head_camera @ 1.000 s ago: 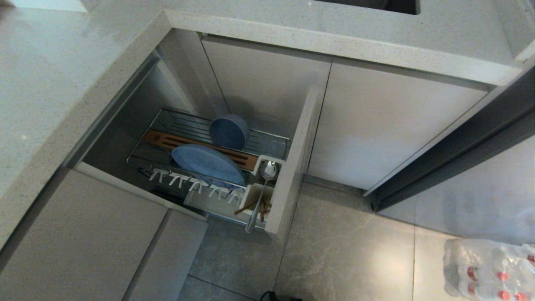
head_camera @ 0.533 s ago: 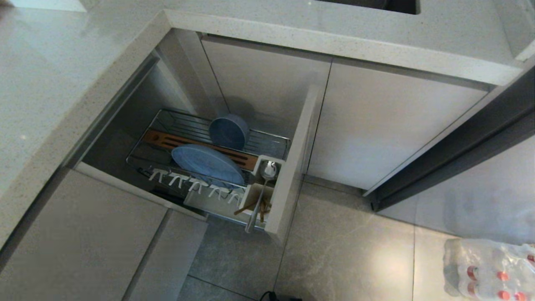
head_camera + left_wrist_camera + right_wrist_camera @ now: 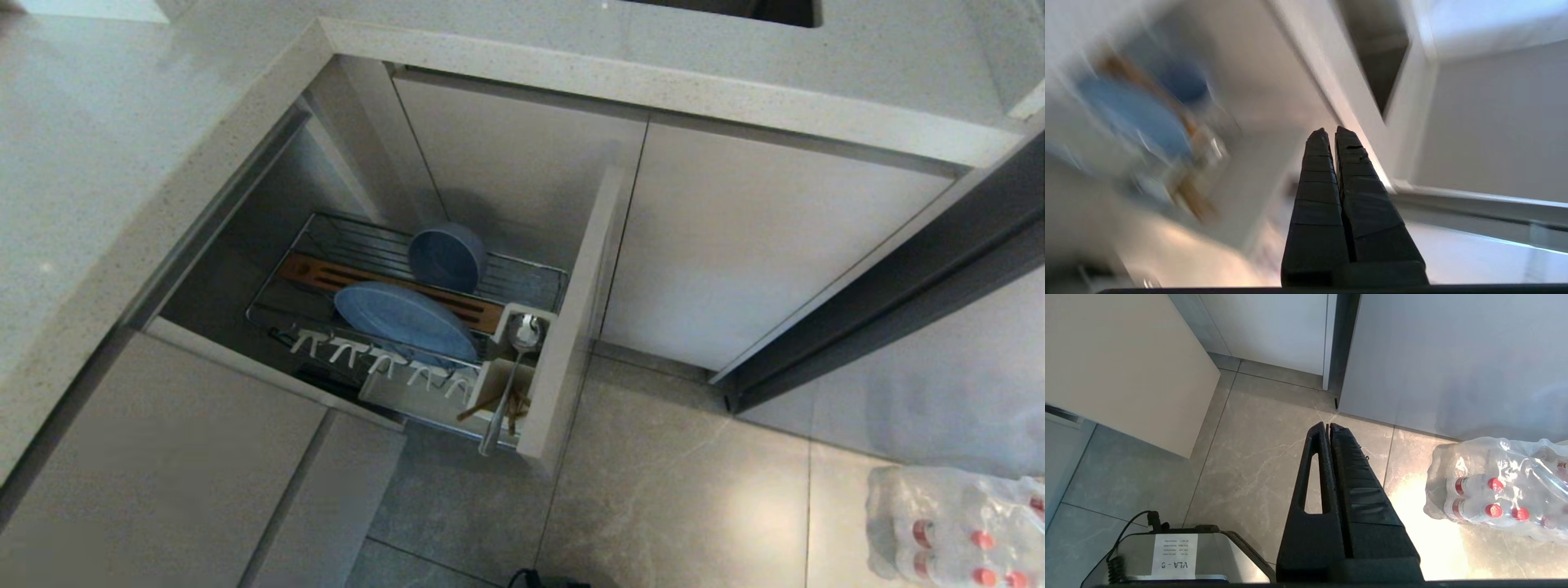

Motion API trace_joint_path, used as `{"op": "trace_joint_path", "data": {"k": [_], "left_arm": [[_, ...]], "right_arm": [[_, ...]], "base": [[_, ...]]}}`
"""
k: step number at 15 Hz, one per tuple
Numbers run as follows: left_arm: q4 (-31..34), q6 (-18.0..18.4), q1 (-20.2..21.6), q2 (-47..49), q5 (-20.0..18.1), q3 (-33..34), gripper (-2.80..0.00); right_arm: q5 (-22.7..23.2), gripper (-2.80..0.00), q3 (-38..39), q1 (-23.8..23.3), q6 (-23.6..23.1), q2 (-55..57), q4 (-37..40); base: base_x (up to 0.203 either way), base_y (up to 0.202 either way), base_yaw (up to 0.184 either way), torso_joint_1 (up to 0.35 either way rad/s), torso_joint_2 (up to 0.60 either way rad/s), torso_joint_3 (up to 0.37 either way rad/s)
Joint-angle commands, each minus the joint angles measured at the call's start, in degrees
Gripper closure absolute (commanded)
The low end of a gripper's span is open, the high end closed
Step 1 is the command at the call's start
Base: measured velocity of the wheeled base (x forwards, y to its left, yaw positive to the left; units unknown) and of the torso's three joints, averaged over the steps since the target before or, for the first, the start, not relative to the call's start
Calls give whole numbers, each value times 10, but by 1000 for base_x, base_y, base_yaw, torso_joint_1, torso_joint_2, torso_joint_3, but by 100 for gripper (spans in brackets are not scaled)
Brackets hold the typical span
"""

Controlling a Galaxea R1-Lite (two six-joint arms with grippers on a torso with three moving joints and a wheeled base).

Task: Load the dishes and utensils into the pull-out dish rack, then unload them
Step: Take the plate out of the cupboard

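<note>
The grey speckled tabletop [image 3: 98,147] fills the left of the head view and wraps around the corner above the cabinets. Below its edge the pull-out dish rack [image 3: 408,327] stands drawn out of the cabinet, a chrome wire basket with a slotted wooden strip [image 3: 314,272] running along it. The light-blue plate [image 3: 404,321] stands on edge across that strip, tilted, with the row of white hooks [image 3: 380,363] just in front of it. Behind the plate, toward the back of the basket, the light-blue bowl [image 3: 447,257] rests on its side on the wires. To the right of the plate, the white utensil cup [image 3: 500,384] sits against the beige front panel [image 3: 571,327]; the silver spoon [image 3: 510,380] lies in it with its bowl end up near the rack's corner and its handle reaching out past the cup, and the brown chopsticks [image 3: 490,404] poke out beside the handle. Further right are closed cabinet doors [image 3: 775,253], the tiled floor [image 3: 653,506], and a shrink-wrapped pack of bottles [image 3: 955,523] at the lower right corner.

Neither arm shows in the head view. In its wrist view the left claw [image 3: 1331,132] is clenched and empty, pointing at the cabinet front with the blurred rack off to one side. The right claw [image 3: 1327,425] is clenched too, holding nothing, hanging over the floor near the bottle pack.
</note>
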Motion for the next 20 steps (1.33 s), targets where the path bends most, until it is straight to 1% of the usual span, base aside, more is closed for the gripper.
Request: {"op": "trace_joint_path", "data": {"k": [1, 3, 5, 7, 9, 11, 13, 14, 15, 16, 18, 20], "left_arm": [[45, -26, -37, 59, 3, -35, 0], [104, -38, -66, 99, 23, -45, 0], [145, -40, -84, 134, 56, -41, 0], [157, -42, -122, 165, 109, -21, 0], [157, -46, -164, 194, 143, 0, 0], [146, -50, -183, 216, 150, 12, 0], [109, -49, -186, 245, 158, 17, 0], [102, -49, -196, 258, 168, 18, 0], [97, -49, -216, 274, 186, 24, 0], [82, -50, -232, 289, 214, 37, 0], [32, -50, -242, 318, 269, 60, 0], [10, -49, -248, 345, 320, 62, 0]], "right_arm": [[0, 0, 0, 0, 0, 1, 0], [0, 0, 0, 0, 0, 1, 0], [0, 0, 0, 0, 0, 0, 0], [0, 0, 0, 0, 0, 1, 0], [0, 0, 0, 0, 0, 1, 0], [0, 0, 0, 0, 0, 1, 0], [0, 0, 0, 0, 0, 0, 0], [0, 0, 0, 0, 0, 1, 0], [0, 0, 0, 0, 0, 1, 0], [0, 0, 0, 0, 0, 0, 0], [0, 0, 0, 0, 0, 1, 0], [0, 0, 0, 0, 0, 1, 0]], "base": [[0, 0, 0, 0, 0, 0], [0, 0, 0, 0, 0, 0], [0, 0, 0, 0, 0, 0], [0, 0, 0, 0, 0, 0], [0, 0, 0, 0, 0, 0], [0, 0, 0, 0, 0, 0], [0, 0, 0, 0, 0, 0], [0, 0, 0, 0, 0, 0], [0, 0, 0, 0, 0, 0], [0, 0, 0, 0, 0, 0], [0, 0, 0, 0, 0, 0], [0, 0, 0, 0, 0, 0]]}}
